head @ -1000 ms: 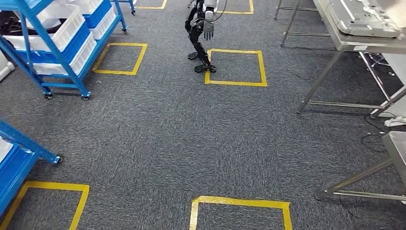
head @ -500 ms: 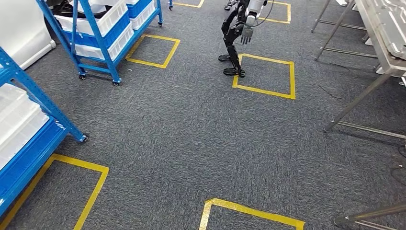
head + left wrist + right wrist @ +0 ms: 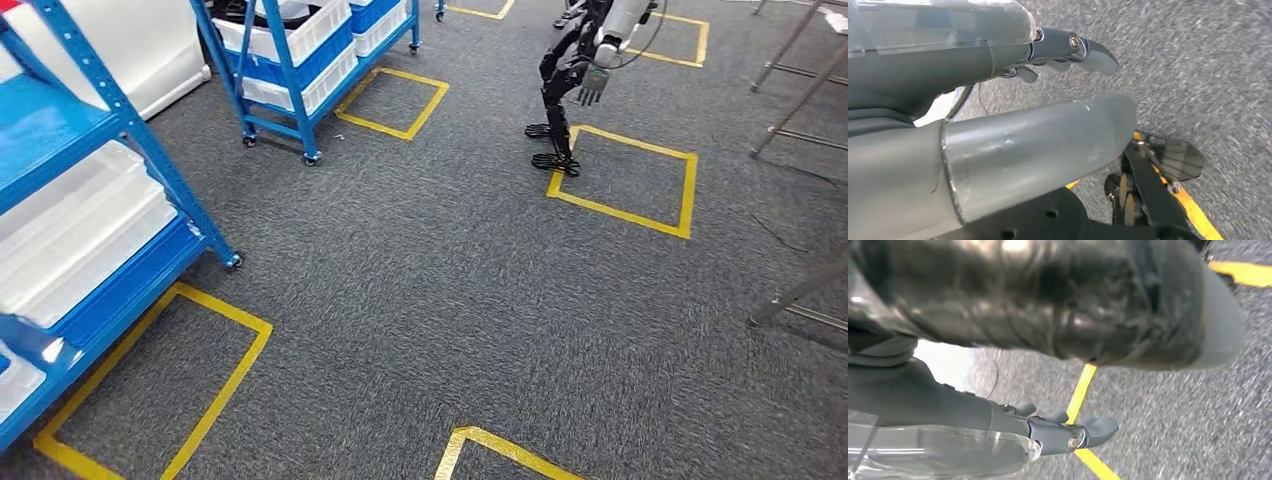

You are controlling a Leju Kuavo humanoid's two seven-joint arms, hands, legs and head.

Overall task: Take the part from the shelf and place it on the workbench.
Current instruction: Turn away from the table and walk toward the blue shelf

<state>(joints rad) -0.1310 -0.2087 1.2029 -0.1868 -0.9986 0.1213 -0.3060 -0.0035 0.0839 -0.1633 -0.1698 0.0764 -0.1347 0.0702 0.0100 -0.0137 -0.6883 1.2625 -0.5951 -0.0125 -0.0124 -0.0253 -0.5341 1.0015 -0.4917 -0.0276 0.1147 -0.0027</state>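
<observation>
Fingers (image 3: 1088,50) apart, empty; head view: shelf (image 3: 90,200).

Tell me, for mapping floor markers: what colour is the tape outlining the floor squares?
Yellow; the floor squares show best in the head view.

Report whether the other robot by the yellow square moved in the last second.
No. The other robot still stands on the same edge of the yellow square; the camera turned.
</observation>
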